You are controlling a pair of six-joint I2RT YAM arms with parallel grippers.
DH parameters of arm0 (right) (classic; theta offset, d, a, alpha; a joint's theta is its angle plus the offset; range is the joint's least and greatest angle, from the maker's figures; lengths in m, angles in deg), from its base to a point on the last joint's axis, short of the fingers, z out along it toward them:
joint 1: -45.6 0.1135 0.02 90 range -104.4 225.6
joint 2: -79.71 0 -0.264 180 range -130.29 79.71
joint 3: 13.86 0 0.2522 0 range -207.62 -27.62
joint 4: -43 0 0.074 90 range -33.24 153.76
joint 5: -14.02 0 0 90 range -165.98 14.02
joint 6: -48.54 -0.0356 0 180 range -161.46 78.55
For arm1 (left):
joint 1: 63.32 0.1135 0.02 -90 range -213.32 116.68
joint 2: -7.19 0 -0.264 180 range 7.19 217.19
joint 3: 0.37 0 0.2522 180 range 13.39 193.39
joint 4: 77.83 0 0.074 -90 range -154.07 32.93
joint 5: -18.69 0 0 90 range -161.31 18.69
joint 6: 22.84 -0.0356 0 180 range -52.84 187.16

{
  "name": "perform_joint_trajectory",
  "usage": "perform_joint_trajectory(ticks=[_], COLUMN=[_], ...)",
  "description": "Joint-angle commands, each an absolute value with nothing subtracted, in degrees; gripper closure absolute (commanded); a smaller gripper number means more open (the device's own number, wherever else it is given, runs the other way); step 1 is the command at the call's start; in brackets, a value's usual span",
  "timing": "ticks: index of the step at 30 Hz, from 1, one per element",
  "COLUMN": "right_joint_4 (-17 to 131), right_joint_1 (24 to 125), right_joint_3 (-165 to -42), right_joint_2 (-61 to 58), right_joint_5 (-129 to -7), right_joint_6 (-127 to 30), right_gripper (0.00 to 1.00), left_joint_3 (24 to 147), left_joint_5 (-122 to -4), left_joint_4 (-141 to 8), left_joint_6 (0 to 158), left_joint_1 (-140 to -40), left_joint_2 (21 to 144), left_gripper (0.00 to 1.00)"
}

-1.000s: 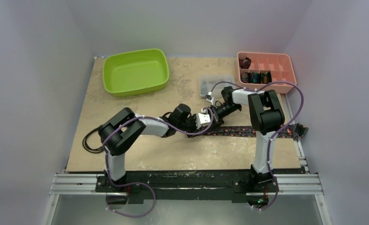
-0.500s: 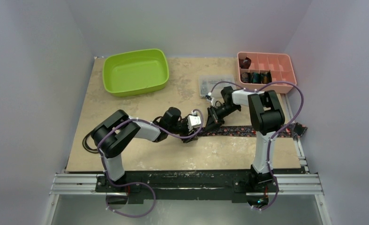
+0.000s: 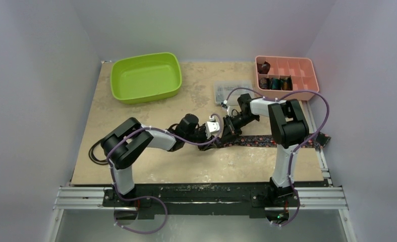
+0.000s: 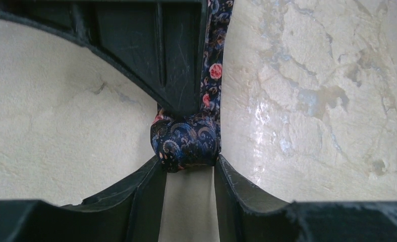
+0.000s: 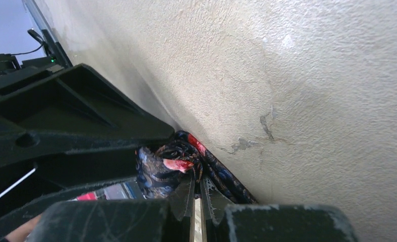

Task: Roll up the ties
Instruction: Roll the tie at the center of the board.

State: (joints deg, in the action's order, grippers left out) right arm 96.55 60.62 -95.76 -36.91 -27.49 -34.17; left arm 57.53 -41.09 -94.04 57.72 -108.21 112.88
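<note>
The black tie with red-pink floral dots [image 3: 277,140] lies flat across the table's right half, its left end wound into a small roll [image 4: 186,143]. My left gripper [image 3: 217,134] holds this roll between its fingertips [image 4: 153,184] in the left wrist view. My right gripper [image 3: 226,131] meets it from the right. In the right wrist view it [image 5: 199,187] is pinched shut on a fold at the roll's edge [image 5: 168,166]. Several finished rolled ties [image 3: 274,82] sit in the pink divided tray [image 3: 299,65].
A green bin [image 3: 146,76] stands at the back left. A clear plastic box of small parts [image 3: 231,91] lies just behind the grippers. A black cable [image 3: 98,151] loops at the table's left edge. The tie's far end hangs at the right edge [image 3: 327,138].
My left gripper swung left along the table, then came back right and closer to the right gripper. The right gripper dipped down onto the tie's rolled end and stays there.
</note>
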Motion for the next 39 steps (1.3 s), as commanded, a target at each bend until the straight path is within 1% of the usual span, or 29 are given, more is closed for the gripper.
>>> perform_joint_trajectory(ticks=[1,9,14,17,18,20,22,23,25,28,29,30,31,32,34,36,39], right_joint_4=[92.67,91.65,91.29,91.1,91.04,90.84,90.23,89.61,88.58,89.6,90.17,91.39,92.6,93.63,96.37,100.13,103.52], right_joint_1=[61.68,61.9,61.94,62.03,62.05,62.36,63.14,63.59,64.71,65.81,65.89,65.77,65.45,64.87,62.78,60.61,59.62], right_joint_3=[-93.57,-92.89,-92.51,-92.27,-92.23,-92.22,-92.37,-92.5,-93.5,-96.34,-97.1,-97.74,-98.27,-98.56,-98.73,-99.08,-98.77], right_joint_2=[-37.68,-37.0,-36.28,-36.14,-36.12,-35.98,-35.66,-35.5,-35.98,-38.11,-38.44,-38.25,-37.57,-36.63,-34.92,-33.58,-31.78], right_joint_5=[-37.81,-36.97,-37.17,-37.01,-36.67,-35.8,-34.42,-33.59,-31.91,-29.34,-28.45,-27.98,-27.78,-27.59,-26.86,-26.09,-24.38], right_joint_6=[-31.5,-31.94,-32.45,-33.02,-33.13,-33.27,-33.67,-34.24,-35.13,-35.47,-35.36,-35.03,-34.4,-33.96,-33.37,-31.54,-29.3], right_gripper=[1.0,1.0,1.0,1.0,1.0,1.0,1.0,1.0,1.0,1.0,0.98,0.9,0.85,0.81,0.7,0.66,0.65], left_joint_3=[62.2,65.92,62.65,60.89,60.8,60.83,61.06,61.23,61.08,61.71,62.13,62.33,62.76,63.91,64.6,64.97,66.13], left_joint_5=[-40.01,-42.39,-43.38,-43.39,-43.38,-44.01,-46.43,-46.95,-48.41,-50.09,-50.53,-51.0,-51.33,-51.77,-52.17,-52.55,-52.97], left_joint_4=[-95.1,-94.75,-96.65,-98.69,-98.86,-97.5,-93.92,-91.36,-86.66,-79.57,-77.3,-75.95,-74.38,-71.86,-69.29,-67.45,-64.95], left_joint_6=[61.2,61.67,60.78,61.51,61.68,59.92,55.48,52.14,45.57,40.15,39.41,39.47,39.72,40.41,41.67,42.21,42.14], left_joint_1=[-111.25,-112.54,-112.54,-112.54,-112.5,-112.38,-112.22,-112.07,-112.1,-111.94,-111.91,-111.82,-111.62,-111.51,-111.4,-111.4,-111.4], left_joint_2=[112.97,119.33,121.21,121.35,121.3,120.72,119.5,118.69,116.93,115.28,115.05,114.96,114.94,114.99,115.03,115.3,116.35], left_gripper=[0.63,0.59,0.55,0.55,0.57,0.65,0.74,0.76,0.78,0.78,0.78,0.78,0.78,0.79,0.79,0.79,0.8])
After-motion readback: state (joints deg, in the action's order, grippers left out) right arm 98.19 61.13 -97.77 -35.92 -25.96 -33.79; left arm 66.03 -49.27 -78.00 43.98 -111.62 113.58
